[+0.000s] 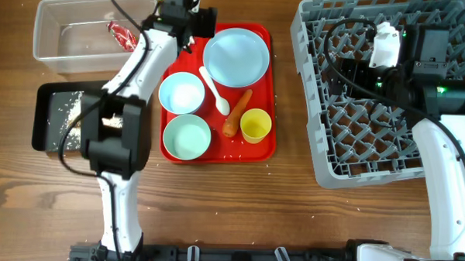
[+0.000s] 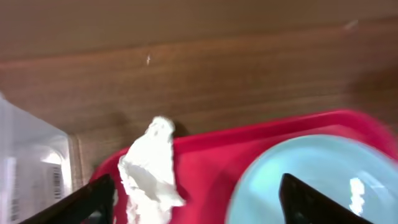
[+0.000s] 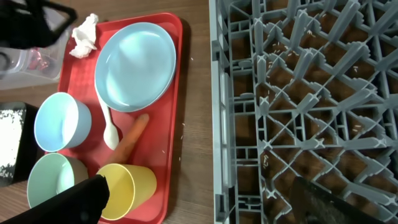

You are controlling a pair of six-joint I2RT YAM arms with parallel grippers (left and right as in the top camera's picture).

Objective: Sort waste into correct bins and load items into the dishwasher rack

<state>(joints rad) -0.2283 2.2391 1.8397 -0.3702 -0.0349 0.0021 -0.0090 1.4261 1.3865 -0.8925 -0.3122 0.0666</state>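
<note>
At the tray corner, the tissue could be knocked away by the wide-spread, empty left gripper.

The red tray holds a plate, blue bowl, green bowl, spoon, carrot and yellow cup.

No legible text, brand, number or sign in any view.

Printed matter noted:
- A barcode label on the wall of the clear tub, at the left edge of the left wrist view. The black bars can be made out. Any digits alongside are too blurred to read.
- A red-and-white wrapper lies in the same tub at far left in the overhead view. Only the colour pattern shows, and the print is too small to resolve any letters.
</note>
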